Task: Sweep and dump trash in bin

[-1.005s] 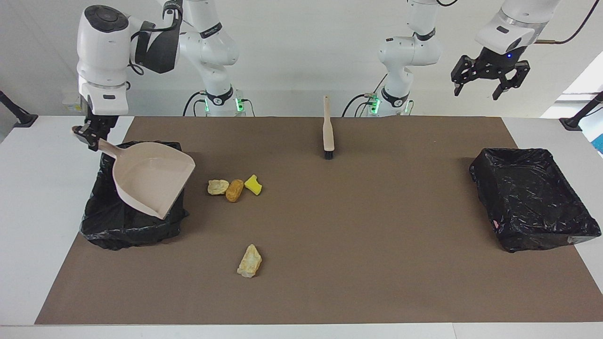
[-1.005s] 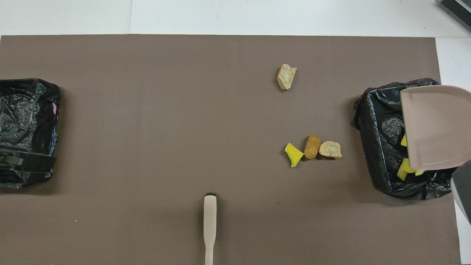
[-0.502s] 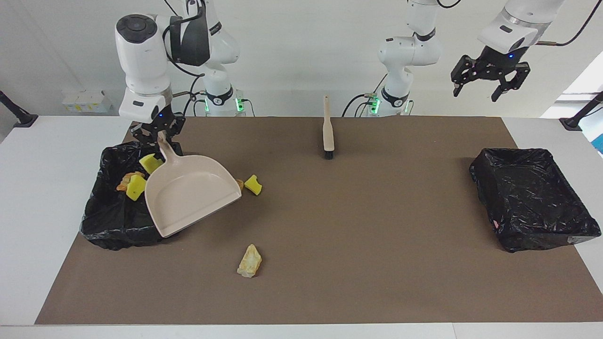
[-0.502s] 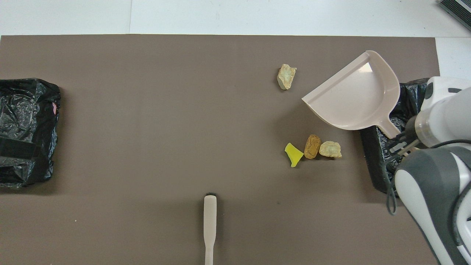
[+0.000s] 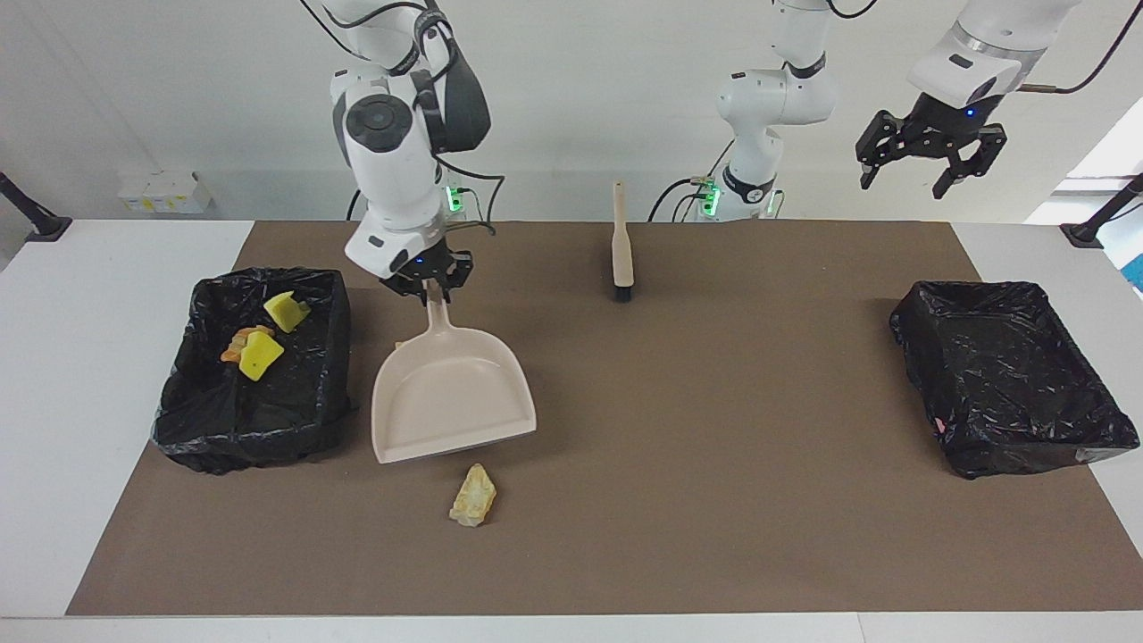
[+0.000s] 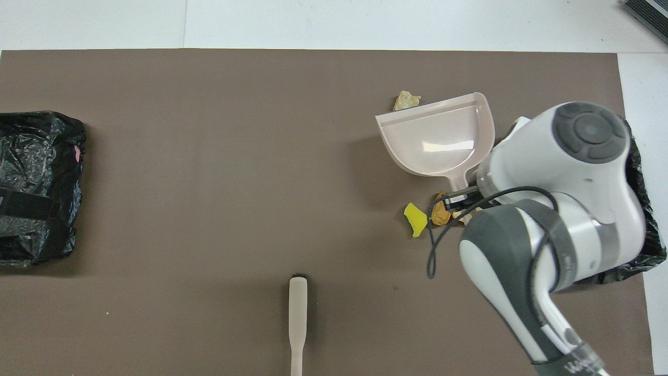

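Observation:
My right gripper [image 5: 428, 288] is shut on the handle of the beige dustpan [image 5: 451, 393] and holds it tilted well above the mat, between the bin and the brush. The pan's open lip faces a lone beige trash lump [image 5: 473, 496]. In the overhead view the dustpan [image 6: 438, 141] partly covers that lump [image 6: 406, 99]. A yellow chunk [image 6: 416, 219] and an orange-brown piece [image 6: 441, 213] lie under the handle, hidden in the facing view. The black-lined bin [image 5: 192, 420] at the right arm's end holds yellow chunks [image 5: 284, 311]. My left gripper [image 5: 929, 156] waits open, high over the left arm's end.
A wooden brush [image 5: 622, 246] lies on the brown mat close to the robots, also in the overhead view [image 6: 298, 324]. A second black-lined bin [image 5: 1009, 375] stands at the left arm's end. My right arm [image 6: 563, 209] covers most of the first bin [image 6: 649, 230] from above.
My right gripper has swung the dustpan off the bin and out over the mat, turning its lip toward the lone beige lump. The trash in the bin now shows. The left arm has barely moved.

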`<state>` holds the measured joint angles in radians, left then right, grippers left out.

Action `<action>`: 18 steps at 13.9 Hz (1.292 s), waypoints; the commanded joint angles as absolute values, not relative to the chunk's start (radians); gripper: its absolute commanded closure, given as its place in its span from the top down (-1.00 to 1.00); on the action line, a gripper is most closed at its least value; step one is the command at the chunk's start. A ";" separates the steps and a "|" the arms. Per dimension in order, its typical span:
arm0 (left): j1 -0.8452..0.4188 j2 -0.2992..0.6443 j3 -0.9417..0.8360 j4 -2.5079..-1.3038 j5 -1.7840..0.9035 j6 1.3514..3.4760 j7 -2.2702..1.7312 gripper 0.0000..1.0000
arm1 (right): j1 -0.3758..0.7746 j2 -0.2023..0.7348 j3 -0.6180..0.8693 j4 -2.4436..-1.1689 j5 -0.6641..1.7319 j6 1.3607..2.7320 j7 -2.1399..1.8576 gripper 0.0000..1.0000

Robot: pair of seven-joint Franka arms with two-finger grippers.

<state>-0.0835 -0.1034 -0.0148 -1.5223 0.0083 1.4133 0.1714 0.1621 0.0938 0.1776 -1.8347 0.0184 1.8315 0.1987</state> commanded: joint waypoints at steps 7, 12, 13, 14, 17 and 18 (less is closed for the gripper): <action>-0.063 -0.098 -0.017 -1.500 -0.002 1.428 0.170 1.00 | 0.483 0.487 0.172 -1.470 0.072 1.948 0.842 -1.00; -0.063 -0.104 -0.018 -1.508 0.000 1.410 0.172 1.00 | 0.560 0.569 0.169 -1.456 0.071 2.062 0.931 -1.00; -0.061 -0.104 -0.018 -1.506 0.000 1.411 0.173 1.00 | 0.560 0.566 0.167 -1.459 0.064 2.053 0.931 0.83; -0.061 -0.104 -0.018 -1.508 0.000 1.411 0.172 1.00 | 0.561 0.560 0.167 -1.459 0.037 2.049 0.927 1.00; -0.063 -0.104 -0.018 -1.508 0.000 1.413 0.173 1.00 | 0.534 0.510 0.170 -1.465 -0.024 2.037 0.887 1.00; -0.061 -0.104 -0.018 -1.508 0.000 1.413 0.173 1.00 | 0.535 0.488 0.161 -1.470 -0.047 2.033 0.878 1.00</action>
